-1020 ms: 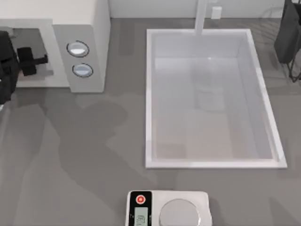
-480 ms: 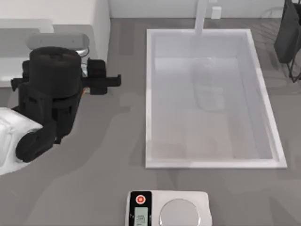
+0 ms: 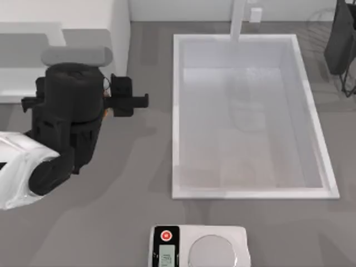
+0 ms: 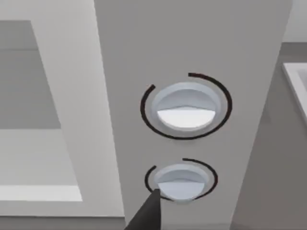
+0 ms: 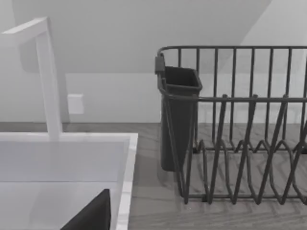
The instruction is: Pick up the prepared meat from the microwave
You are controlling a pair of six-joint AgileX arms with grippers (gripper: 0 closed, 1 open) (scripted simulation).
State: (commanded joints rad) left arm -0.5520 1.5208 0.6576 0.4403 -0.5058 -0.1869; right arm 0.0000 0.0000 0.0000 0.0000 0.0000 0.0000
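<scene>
moved: left arm has shifted slightly right and down the table since half a second ago
left claw point(image 3: 129, 103): just beside microwave point(image 3: 83, 16), finger spread cannot tell
meat: hidden

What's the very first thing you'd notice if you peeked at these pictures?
The big black left arm jumps out, hanging over the table's left side in front of the white microwave. Close up, its wrist camera stares at the microwave's two round silver-blue dials on the grey panel. Next comes the large white sink in the middle, with a small scale and its red button at the near edge.
</scene>
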